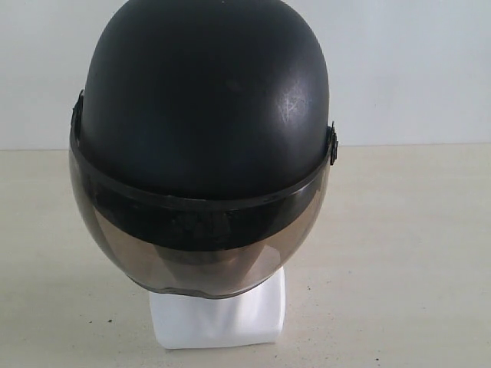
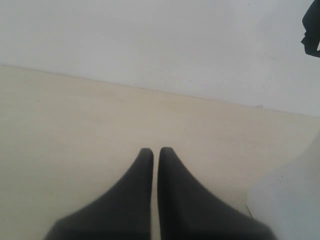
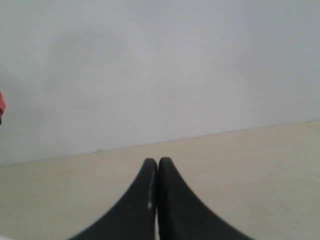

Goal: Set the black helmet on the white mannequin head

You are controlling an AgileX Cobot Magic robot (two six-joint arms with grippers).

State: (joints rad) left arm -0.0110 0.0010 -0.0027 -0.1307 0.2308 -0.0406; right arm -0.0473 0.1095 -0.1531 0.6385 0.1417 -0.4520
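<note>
The matte black rounded helmet [image 1: 203, 100] is seated on the glossy white mannequin head [image 1: 219, 314], with the left gripper [image 2: 155, 150] and right gripper [image 3: 157, 161] closed empty, so the task is judged done.

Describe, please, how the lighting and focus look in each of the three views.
Exterior view: soft, even light; a dull sheen on the black helmet, the white mannequin head's base nearly washed out. Left wrist view: the left pincer is blurred at its edges. Right wrist view: the right pincer likewise soft, with a faint shadow on the wall.
</note>
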